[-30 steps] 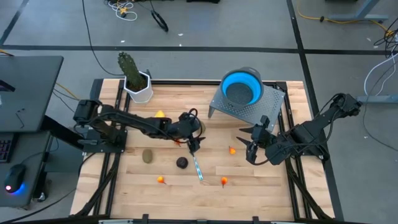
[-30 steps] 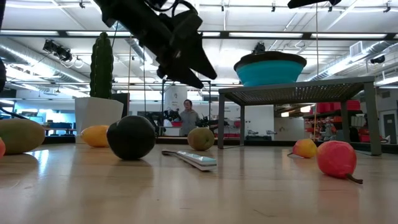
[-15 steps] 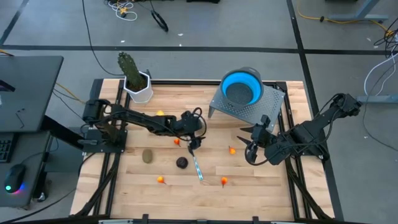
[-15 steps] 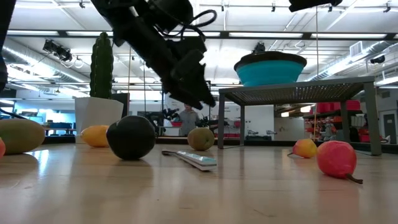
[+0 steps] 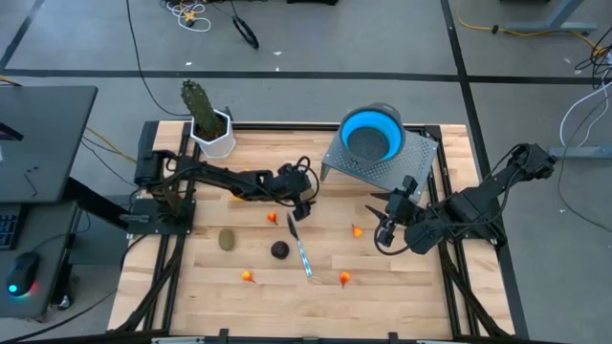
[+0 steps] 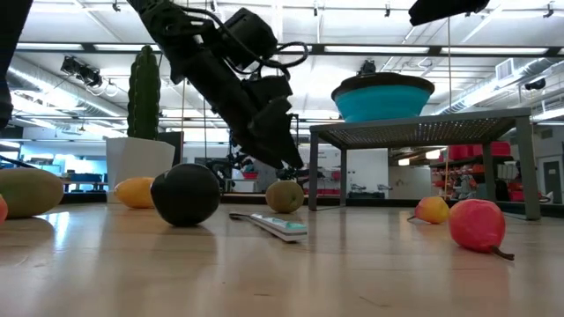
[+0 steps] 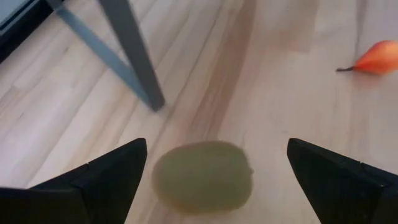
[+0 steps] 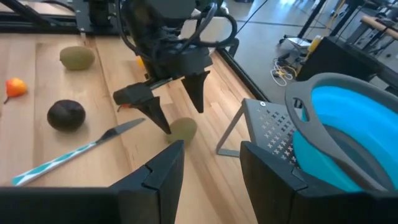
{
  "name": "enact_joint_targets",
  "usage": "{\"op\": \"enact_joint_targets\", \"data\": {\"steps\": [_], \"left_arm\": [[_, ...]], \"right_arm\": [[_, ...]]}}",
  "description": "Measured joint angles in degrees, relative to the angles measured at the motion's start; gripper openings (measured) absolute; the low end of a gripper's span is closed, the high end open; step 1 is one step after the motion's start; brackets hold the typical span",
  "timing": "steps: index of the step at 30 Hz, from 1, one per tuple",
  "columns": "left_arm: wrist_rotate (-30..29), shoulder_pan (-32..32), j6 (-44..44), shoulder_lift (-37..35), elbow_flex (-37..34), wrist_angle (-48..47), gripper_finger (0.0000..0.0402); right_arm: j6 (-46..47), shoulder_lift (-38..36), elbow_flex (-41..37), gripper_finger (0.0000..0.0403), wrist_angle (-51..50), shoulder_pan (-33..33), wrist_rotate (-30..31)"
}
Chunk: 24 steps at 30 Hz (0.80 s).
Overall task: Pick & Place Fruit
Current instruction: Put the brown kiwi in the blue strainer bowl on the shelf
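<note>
1 dull olive-brown oval fruit lies on the pale wood-plank table beside a leg of the perforated metal stand, with the left end effector poised over it, dark fingers spread wide to either side. The approach looks finished; the next move calls for lowering and closing on its rounded, matte skin. The right end effector waits partly open over the table, holding nothing.

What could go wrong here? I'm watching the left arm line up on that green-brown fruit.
The kiwi is rounded and could roll away if one finger of the open left gripper touches first. The rack's leg stands close by, so the gripper might bump it. The knife lies nearby.
</note>
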Motion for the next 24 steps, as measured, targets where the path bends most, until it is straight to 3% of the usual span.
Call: {"op": "enact_joint_targets", "data": {"steps": [8, 16, 24], "left_arm": [[1.63, 0.59, 0.32, 2.93, -1.59, 7.14, 0.0400], [-1.67, 0.76, -0.48, 8.04, -1.58, 7.97, 0.0400], [-2.39, 0.85, -0.05, 8.02, -1.67, 7.60, 0.0396]], "right_arm": [[-0.41, 0.01, 0.02, 0.0167, -0.02, 0.00, 0.47], [-0.46, -0.02, 0.02, 0.0167, -0.23, 0.00, 0.46], [-0.87, -0.02, 0.02, 0.0167, -0.31, 0.00, 0.45]]}}
